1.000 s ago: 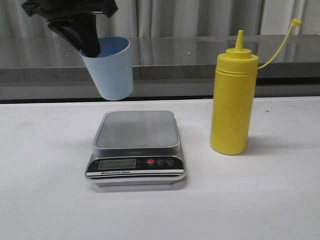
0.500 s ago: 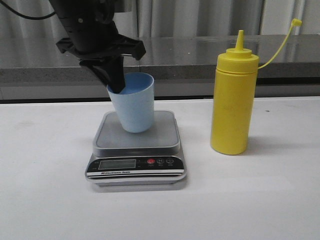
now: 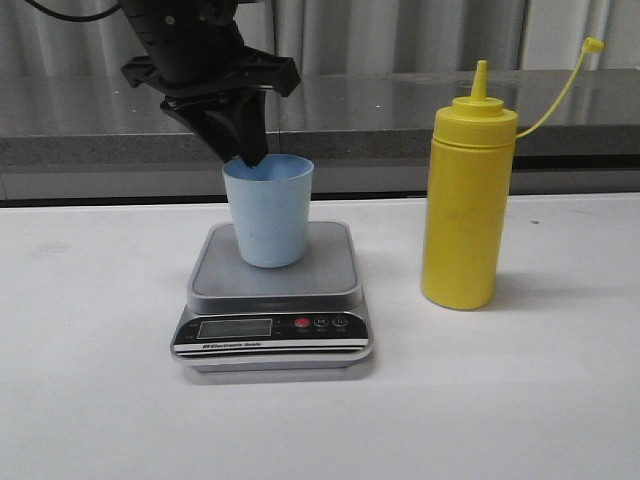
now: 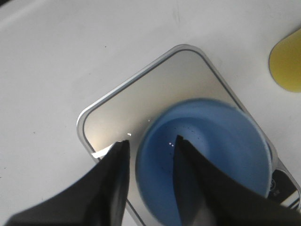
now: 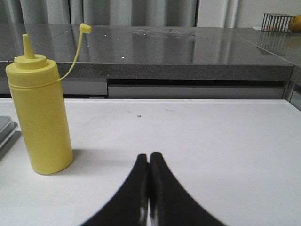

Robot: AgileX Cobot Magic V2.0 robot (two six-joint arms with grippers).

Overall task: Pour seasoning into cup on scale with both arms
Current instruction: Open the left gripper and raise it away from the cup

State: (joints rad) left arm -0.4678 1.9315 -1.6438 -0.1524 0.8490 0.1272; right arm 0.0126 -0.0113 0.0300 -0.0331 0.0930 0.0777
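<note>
My left gripper [image 4: 149,146]: it is letting go of the rim of the cup [image 3: 268,210], one finger inside and one outside.
My right gripper [image 5: 149,162]: closed tight on nothing, near the seasoning [image 5: 40,115].
Cup: it stands on the scale [image 3: 275,295], near the middle of its top.
Seasoning: on the table [image 3: 520,390], beside the scale, not touching it.
What could go wrong: if I pull away crooked, my inside finger could tip the light cup over.
Feel: cup is smooth blue plastic; scale top is flat shiny metal; bottle is tall, yellow, pointy.

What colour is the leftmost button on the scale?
Red, on the scale; clearest in the front view.
</note>
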